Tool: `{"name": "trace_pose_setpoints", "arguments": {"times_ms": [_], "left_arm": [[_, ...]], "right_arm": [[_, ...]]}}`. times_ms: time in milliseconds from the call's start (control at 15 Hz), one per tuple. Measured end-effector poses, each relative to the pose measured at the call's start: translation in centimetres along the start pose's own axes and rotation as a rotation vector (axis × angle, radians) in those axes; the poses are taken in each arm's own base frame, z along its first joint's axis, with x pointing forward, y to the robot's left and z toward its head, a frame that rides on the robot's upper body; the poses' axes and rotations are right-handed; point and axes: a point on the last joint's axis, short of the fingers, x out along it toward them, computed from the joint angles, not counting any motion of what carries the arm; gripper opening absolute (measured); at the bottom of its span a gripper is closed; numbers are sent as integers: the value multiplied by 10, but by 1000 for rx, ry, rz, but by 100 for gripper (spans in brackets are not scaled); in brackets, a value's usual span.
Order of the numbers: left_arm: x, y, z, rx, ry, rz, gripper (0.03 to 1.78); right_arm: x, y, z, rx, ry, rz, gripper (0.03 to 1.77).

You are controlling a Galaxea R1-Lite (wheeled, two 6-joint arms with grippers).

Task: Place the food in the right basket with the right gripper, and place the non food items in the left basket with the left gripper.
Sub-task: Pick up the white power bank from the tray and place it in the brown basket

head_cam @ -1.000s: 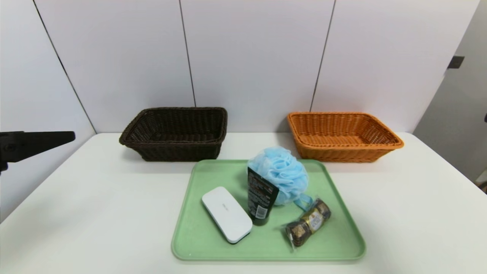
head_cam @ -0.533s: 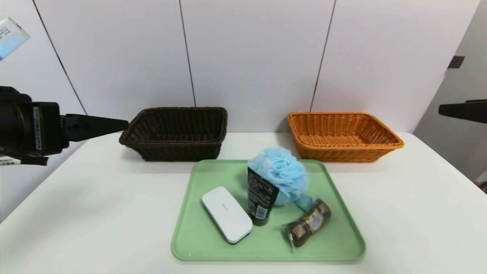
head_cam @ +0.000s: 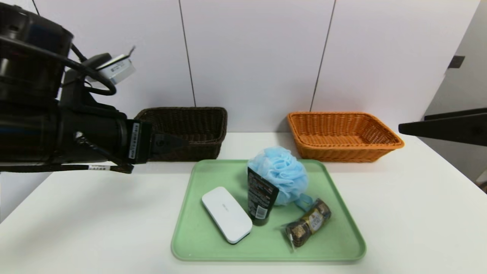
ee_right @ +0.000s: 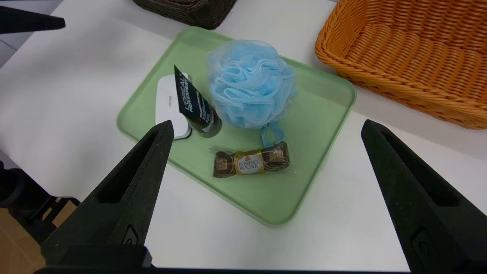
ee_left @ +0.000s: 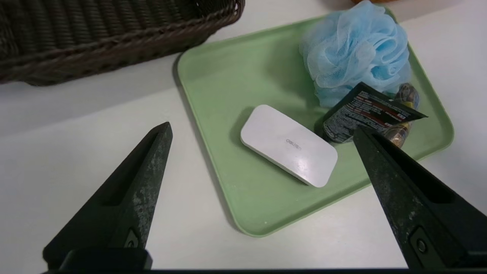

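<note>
On the green tray (head_cam: 213, 243) lie a white case (head_cam: 226, 214), a black tube (head_cam: 260, 196) standing beside a blue bath pouf (head_cam: 281, 173), and a gold-wrapped chocolate pack (head_cam: 308, 222). The dark brown left basket (head_cam: 198, 125) and the orange right basket (head_cam: 342, 135) stand behind, both holding nothing. My left gripper (head_cam: 179, 143) hovers open in front of the brown basket, above the tray's left side; the white case (ee_left: 289, 144) shows between its fingers, far below. My right gripper (head_cam: 403, 129) is open at the right, high over the chocolate pack (ee_right: 249, 163).
The white table (head_cam: 95, 213) runs to a wall behind the baskets. The left arm's bulky body (head_cam: 45, 125) fills the left of the head view and hides part of the brown basket. The table's right edge (head_cam: 456, 167) drops off beside the orange basket.
Both arms have swung in from the sides: the left gripper moved right to the brown basket's front, and the right gripper came into view at the right. Nothing on the tray moved.
</note>
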Motion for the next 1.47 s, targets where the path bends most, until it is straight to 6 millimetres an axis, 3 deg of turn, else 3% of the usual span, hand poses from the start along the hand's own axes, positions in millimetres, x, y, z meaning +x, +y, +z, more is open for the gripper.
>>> {"name": "trace_pose_setpoints", "arguments": {"times_ms": [667, 1133, 1467], "left_arm": [[78, -49, -21, -140, 176, 219, 169], [111, -70, -43, -143, 254, 258, 169], [130, -75, -44, -216, 316, 315, 169]], "right_arm": [[19, -7, -4, 61, 54, -10, 170], [28, -11, -10, 85, 92, -15, 170], [34, -16, -15, 96, 90, -30, 170]]}}
